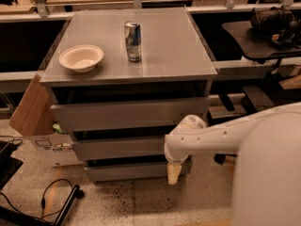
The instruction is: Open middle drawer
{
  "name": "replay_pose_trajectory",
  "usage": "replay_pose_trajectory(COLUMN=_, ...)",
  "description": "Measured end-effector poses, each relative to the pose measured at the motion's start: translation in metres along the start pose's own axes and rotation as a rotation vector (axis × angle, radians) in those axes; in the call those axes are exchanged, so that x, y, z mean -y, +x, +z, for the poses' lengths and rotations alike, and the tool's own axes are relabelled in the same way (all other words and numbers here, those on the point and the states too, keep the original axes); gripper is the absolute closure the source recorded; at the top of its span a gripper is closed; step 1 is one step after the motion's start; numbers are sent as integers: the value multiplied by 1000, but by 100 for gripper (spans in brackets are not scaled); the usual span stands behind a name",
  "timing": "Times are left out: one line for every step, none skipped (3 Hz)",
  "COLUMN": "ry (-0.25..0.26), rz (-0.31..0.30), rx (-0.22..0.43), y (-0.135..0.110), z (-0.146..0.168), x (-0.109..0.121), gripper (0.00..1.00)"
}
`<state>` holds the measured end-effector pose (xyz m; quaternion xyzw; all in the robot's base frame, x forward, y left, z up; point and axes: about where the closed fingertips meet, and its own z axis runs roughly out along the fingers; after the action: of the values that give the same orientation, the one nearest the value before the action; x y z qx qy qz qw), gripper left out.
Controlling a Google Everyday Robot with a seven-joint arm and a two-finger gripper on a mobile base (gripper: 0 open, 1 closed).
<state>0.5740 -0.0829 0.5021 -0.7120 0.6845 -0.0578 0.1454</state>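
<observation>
The grey cabinet has three handleless drawer fronts. The middle drawer (117,148) is the shallow second one and sits closed, flush with the others. The taller top drawer (127,114) is above it and the lowest drawer (127,171) below it. My white arm reaches in from the right. Its wrist covers the right end of the middle drawer. My gripper (173,174) has a cream tip, points down, and hangs in front of the right end of the lowest drawer, just above the floor.
On the cabinet top (178,51) stand a white bowl (81,57) and a drink can (133,41). A cardboard box (29,108) leans at the cabinet's left. Black cables (51,197) lie on the speckled floor at the lower left. A dark stand (263,36) is at the right.
</observation>
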Motion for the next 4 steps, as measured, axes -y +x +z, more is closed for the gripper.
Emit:
replay_pose_trajectory(ry=-12, rz=-14, rx=-53, y=-4, z=36, x=17, gripper=0)
replay_pose_trajectory(ry=-13, rz=13, rx=-64, y=-5, z=55, x=31, gripper=0)
replay_pose_trajectory(ry=-7, rz=67, rx=-72, y=-4, z=76, x=46, gripper=0)
replay_pose_trajectory(ry=-5, rz=96, rx=-69, y=-6, z=88, x=51, gripper=0)
